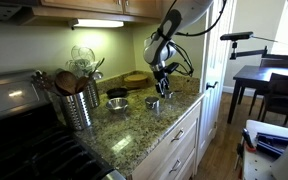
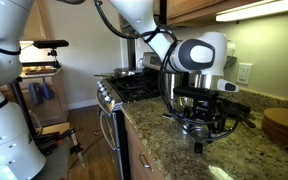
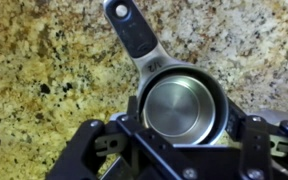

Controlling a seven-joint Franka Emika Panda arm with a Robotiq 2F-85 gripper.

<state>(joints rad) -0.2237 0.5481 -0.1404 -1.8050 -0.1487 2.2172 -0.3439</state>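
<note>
Your gripper (image 3: pixel 183 122) is down over the granite countertop (image 3: pixel 44 70), and the measuring cup (image 3: pixel 181 108) sits right between the jaws. They look clenched on the round bowl, one pad on each side of the rim. I cannot tell whether the cup's base rests on the stone or hangs just clear of it. In an exterior view the gripper (image 1: pixel 162 88) is around the middle of the counter's depth, well apart from the utensil crock (image 1: pixel 79 102).

Now, the handling. This is a small steel cup: I'd judge it light, rigid, and in no danger of denting under your pads. The trouble is the polish. The wall is smooth and curved, so your pads meet it along narrow lines and it could twist or squirt out if you tilt fast. The black handle (image 3: pixel 134 35) sticks out away from the wrist and puts the weight a little off centre, so expect the cup to want to swing around the grip.

Across the bowl works. The flat handle near its root would likely give a surer bite.
</note>
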